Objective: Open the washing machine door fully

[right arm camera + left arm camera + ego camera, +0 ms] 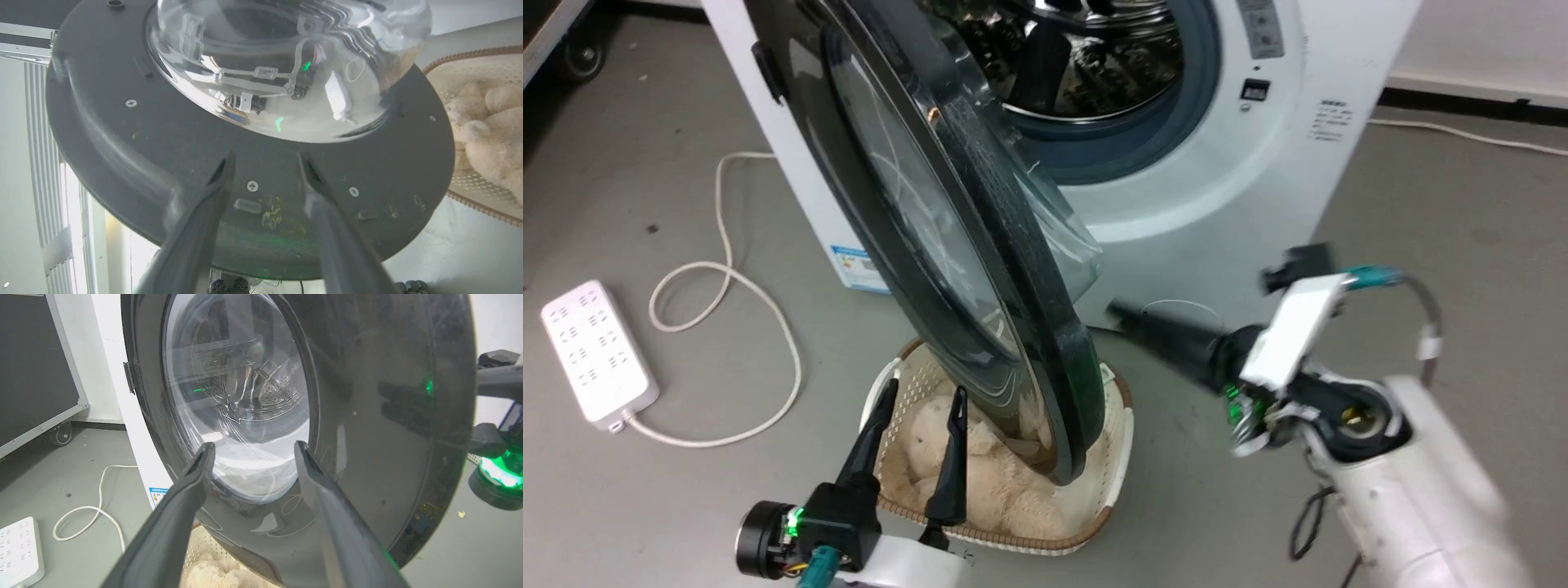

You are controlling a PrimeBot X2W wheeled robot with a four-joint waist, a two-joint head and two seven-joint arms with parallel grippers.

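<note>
Basket [1125,425], on the floor before the machine [1258,204]: one cream plush toy [988,486]. Drum [1094,49]: contents unclear. Door [980,269]: partly open, lower edge over basket. My left end effector [925,389]: spread wide, empty. My right end effector [266,157]: fingers parted, empty, facing door's inner side.

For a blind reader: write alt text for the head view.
The washing machine door stands partly open, edge-on, over a basket holding a plush toy. The open left gripper faces it, the right gripper at its inner side.

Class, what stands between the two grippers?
The washing machine door, seen in the head view: left gripper at its outer face, right gripper at its inner.
</note>
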